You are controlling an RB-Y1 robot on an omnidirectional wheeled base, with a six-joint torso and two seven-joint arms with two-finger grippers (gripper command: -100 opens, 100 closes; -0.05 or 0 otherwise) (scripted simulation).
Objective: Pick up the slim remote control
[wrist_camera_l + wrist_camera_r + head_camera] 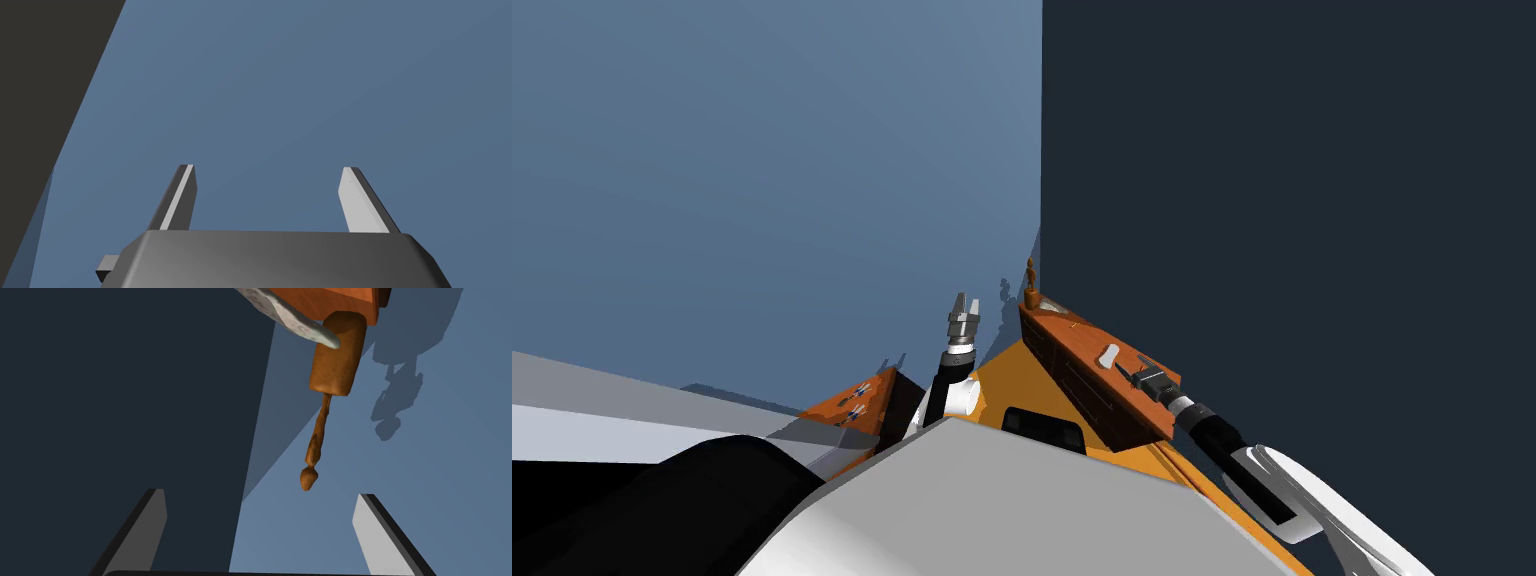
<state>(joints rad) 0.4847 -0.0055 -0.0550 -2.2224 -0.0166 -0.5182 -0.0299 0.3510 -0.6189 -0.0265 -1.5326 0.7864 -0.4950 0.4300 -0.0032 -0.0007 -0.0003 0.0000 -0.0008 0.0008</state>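
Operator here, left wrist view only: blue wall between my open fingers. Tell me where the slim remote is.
Observer: The light grey remote lies on the brown cabinet top, seen from the head.
Operator: Report the right gripper.
Observer: The right gripper is open, close beside the remote, not closed on it.
Operator: Name what else stands there.
Observer: A brown figurine stands at the cabinet's far end.

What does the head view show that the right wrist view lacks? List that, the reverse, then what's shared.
Head view alone: the left gripper, open and raised, and the cabinet drawer fronts. Right wrist view alone: speckling on the grey slab. Both: the grey slab, brown figurine, orange-brown cabinet, open right gripper and blue wall.
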